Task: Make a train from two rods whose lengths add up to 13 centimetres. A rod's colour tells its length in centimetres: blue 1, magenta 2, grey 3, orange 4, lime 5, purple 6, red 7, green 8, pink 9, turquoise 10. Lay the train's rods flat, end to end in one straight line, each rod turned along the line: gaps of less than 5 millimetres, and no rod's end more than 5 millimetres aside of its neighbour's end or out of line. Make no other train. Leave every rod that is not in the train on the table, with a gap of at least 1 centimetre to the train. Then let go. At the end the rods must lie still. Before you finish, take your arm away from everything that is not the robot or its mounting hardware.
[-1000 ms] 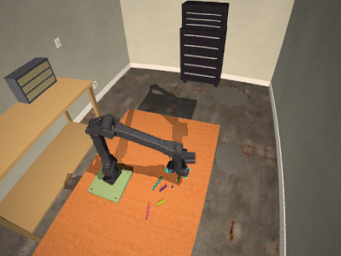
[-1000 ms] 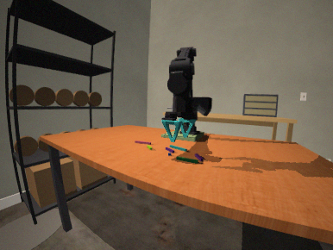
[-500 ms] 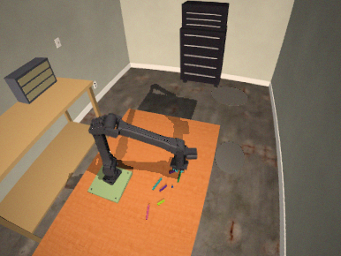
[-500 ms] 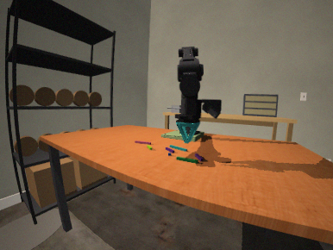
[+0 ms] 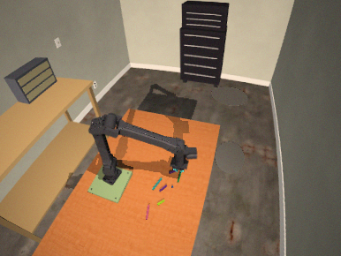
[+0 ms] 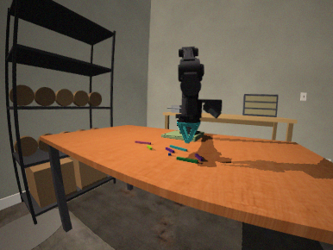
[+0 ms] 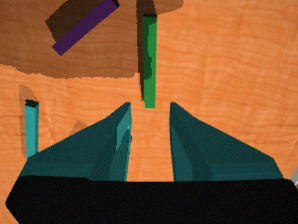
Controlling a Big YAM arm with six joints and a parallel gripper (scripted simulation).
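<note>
Hovering with the pincer (image 5: 178, 169) (image 6: 188, 140) (image 7: 150, 111) narrowly parted and empty, just short of the green rod (image 5: 179, 177) (image 6: 187, 159) (image 7: 153, 70), apparently needing to advance along its long axis.

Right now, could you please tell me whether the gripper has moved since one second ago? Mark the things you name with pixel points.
Yes: in the exterior view, the gripper (image 5: 178, 170) (image 6: 188, 141) (image 7: 150, 111) has shifted right against the pale green base plate (image 5: 98, 190) (image 6: 169, 135).
</note>
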